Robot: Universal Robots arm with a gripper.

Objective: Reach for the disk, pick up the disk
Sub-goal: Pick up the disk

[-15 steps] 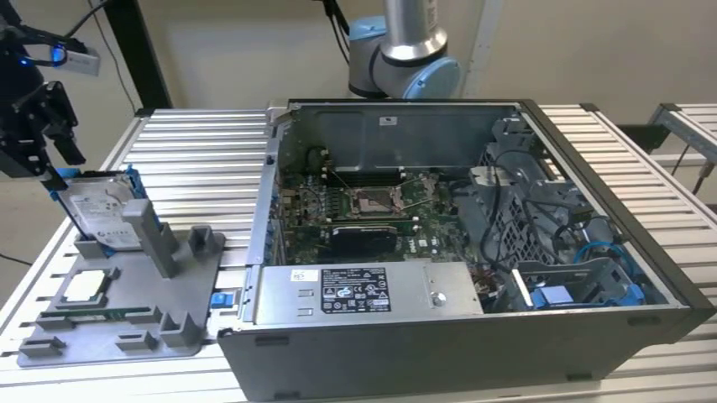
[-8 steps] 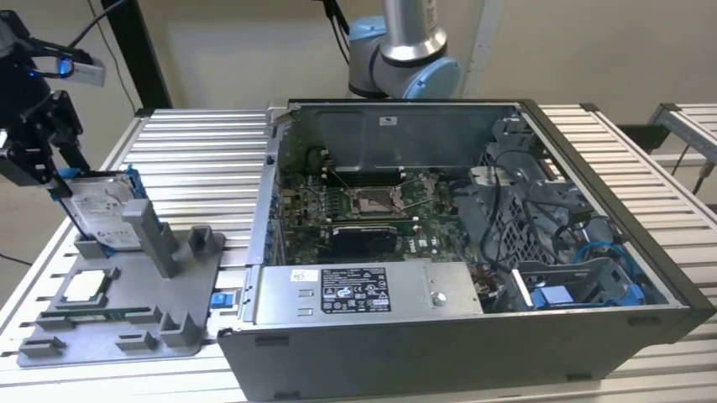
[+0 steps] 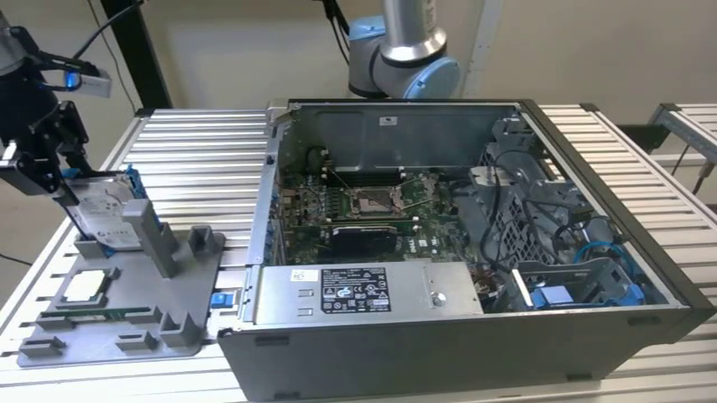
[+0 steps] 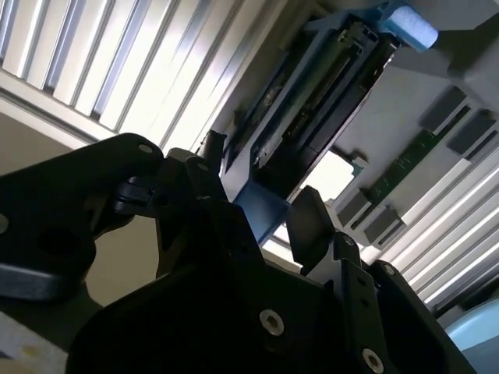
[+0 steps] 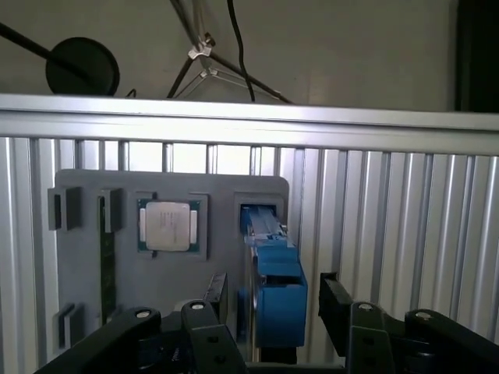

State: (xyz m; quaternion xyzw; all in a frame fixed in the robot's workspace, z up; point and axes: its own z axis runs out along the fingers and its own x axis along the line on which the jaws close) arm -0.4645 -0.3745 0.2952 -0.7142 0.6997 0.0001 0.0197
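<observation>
Black fingers (image 5: 331,300) of the gripper (image 5: 273,278) stand closest to the lens in both wrist views, one on each side of the blue end of the disk (image 5: 277,312). In the first wrist view a narrow gap shows between each finger and the blue plastic, so the jaws are spread and they do not clamp anything. In the second wrist view the gripper (image 4: 257,171) has the same pose, with the blue rail between the two fingers and the long edge of the disk (image 4: 312,101) running away from them. In the exterior view the gripper (image 3: 67,180) hangs over the top of the disk (image 3: 107,214) at the exterior view's left. The disk stands on its edge in a slot of the grey holder tray (image 3: 180,294), with its white label facing the camera and a grey post of the tray just in front of it. On the same tray (image 5: 226,195), beside the slot of the disk, lies the square CPU chip (image 5: 168,226) in its own recess, and near it a green memory stick (image 5: 107,265) in a narrow groove. The tray rests on the slatted aluminium table (image 3: 191,159). To the exterior view's right of the tray stands the open computer case (image 3: 448,336), well apart from the gripper, and behind it rises the base of the robot arm (image 3: 404,59).
</observation>
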